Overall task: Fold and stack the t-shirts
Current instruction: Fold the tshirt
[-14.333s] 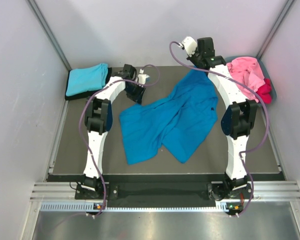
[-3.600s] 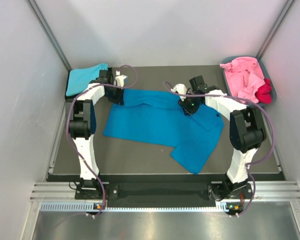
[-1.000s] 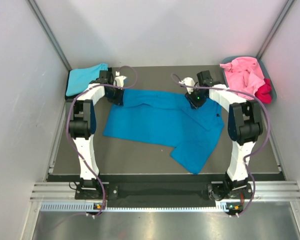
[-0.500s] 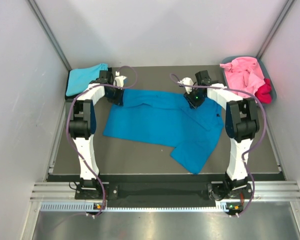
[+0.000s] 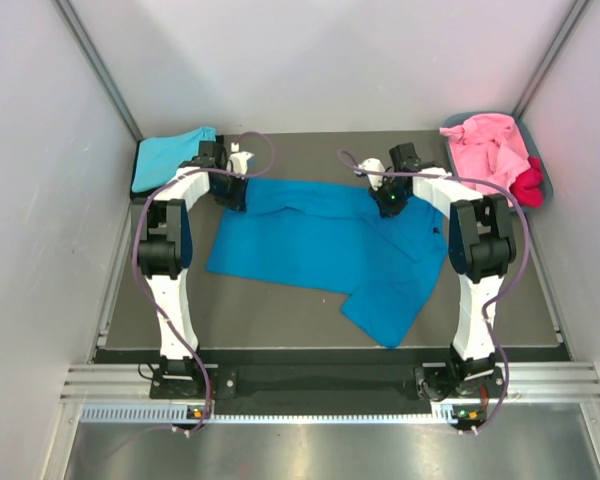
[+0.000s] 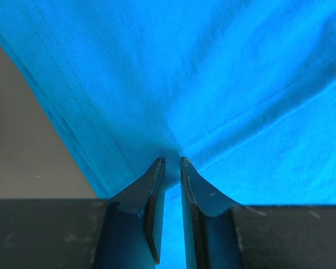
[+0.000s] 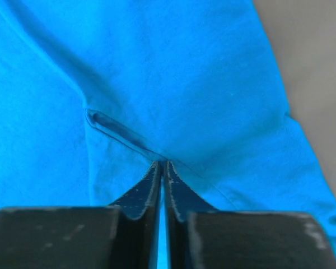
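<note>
The bright blue t-shirt (image 5: 320, 245) lies spread on the dark mat, its far edge stretched between both grippers. My left gripper (image 5: 232, 190) is slightly open at the shirt's far left corner; the left wrist view shows cloth (image 6: 213, 84) beneath the parted jaws (image 6: 171, 162). My right gripper (image 5: 388, 200) is shut on the shirt's far right part near a seam fold (image 7: 117, 131), with cloth between the jaws (image 7: 162, 165). A folded turquoise t-shirt (image 5: 170, 155) lies at the far left. Pink t-shirts (image 5: 485, 150) and a crimson one (image 5: 530, 185) are heaped at the far right.
The pink and crimson shirts sit in a grey-blue tub (image 5: 545, 170) in the far right corner. The turquoise shirt rests on a dark pad (image 5: 140, 188). White walls close in on three sides. A metal rail (image 5: 320, 385) runs along the near edge.
The right gripper has moved down and toward the near edge while holding the blue shirt. The left arm and the shirt's lay have visibly changed.
</note>
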Available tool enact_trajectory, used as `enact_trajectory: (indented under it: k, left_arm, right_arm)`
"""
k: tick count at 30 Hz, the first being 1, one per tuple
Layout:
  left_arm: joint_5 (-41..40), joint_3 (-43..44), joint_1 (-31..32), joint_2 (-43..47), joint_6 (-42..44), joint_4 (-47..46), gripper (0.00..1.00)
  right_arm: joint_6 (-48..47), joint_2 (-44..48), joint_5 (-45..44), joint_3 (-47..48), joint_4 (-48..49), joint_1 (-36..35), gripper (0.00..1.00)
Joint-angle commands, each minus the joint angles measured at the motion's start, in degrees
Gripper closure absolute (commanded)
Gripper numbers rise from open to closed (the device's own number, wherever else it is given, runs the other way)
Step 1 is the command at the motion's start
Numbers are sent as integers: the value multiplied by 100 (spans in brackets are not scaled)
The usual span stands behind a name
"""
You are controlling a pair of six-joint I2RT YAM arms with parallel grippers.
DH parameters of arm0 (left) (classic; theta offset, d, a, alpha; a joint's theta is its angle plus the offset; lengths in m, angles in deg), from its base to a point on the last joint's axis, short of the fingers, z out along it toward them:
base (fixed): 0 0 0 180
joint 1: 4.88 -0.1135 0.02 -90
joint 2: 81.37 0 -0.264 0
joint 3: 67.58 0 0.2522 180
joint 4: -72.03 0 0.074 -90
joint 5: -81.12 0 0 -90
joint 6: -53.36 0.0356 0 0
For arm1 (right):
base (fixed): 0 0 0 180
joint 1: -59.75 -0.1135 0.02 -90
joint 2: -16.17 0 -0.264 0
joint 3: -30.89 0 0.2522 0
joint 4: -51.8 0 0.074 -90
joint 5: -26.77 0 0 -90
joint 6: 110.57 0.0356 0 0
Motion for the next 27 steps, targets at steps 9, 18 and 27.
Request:
enact_trajectory:
  k: [9, 18, 27]
  left_arm:
    - [43, 96, 36, 177, -33, -111, 78]
    - [105, 34, 27, 177, -24, -190, 78]
    - [113, 429, 27, -7, -24, -164, 77]
  right_arm:
    - [-171, 856, 93, -144, -184, -269, 100]
    - [198, 1920, 5, -1602, -79, -1411, 94]
    - [383, 2125, -671, -1859, 202, -1519, 71]
